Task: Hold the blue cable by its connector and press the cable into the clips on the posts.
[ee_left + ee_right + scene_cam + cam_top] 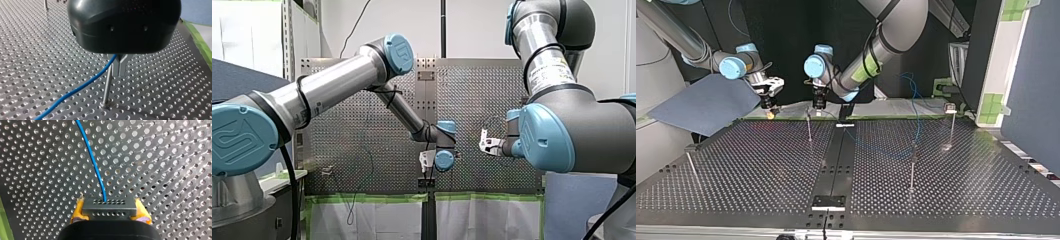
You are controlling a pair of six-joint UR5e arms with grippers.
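Blue cable [93,162] runs out of a dark connector [109,205] and away across the perforated table [162,157]. My right gripper [109,209] is closed on that connector, with its yellow pads [78,211] pressed against the two ends of the block.

In the left wrist view, the cable rises from the table surface to my left gripper [120,71]. Its metal fingers [123,65] are drawn together at the tips with the cable caught between them, just beside the top of a thin post [107,87].

In the top view, both grippers hang near the far edge of the table. My right gripper is at the view's left and my left gripper is just beside it, over the middle post. A second post [912,167] stands at the view's right, with the cable passing near its top.
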